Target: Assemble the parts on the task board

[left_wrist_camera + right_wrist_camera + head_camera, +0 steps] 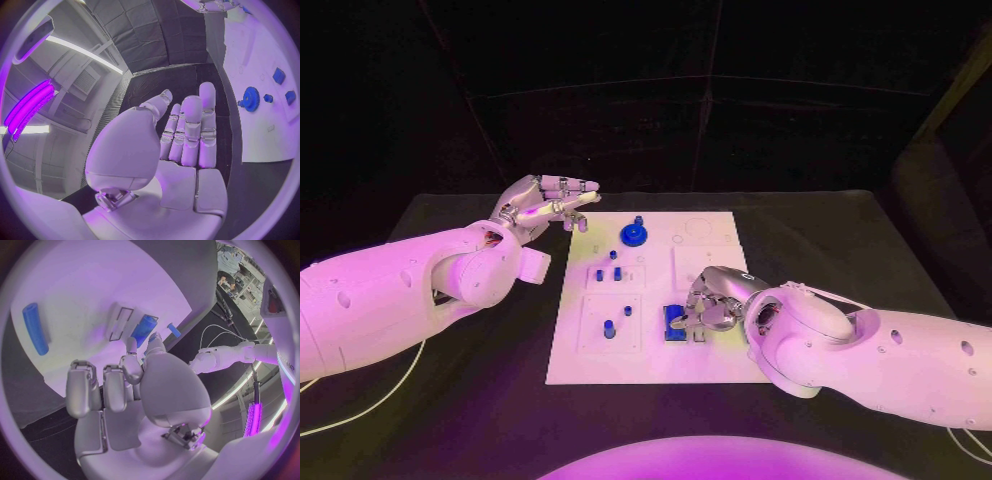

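Head view: right hand hovered over task board, fingers above blue block; grasp uncertain. Left hand hovered empty, fingers apart, off the far-left corner. Right wrist view: block just beyond fingertips, long axis pointing away.

We see our left hand raised, fingers straight and empty; our right hand hovers palm down, fingers curled, grip unclear
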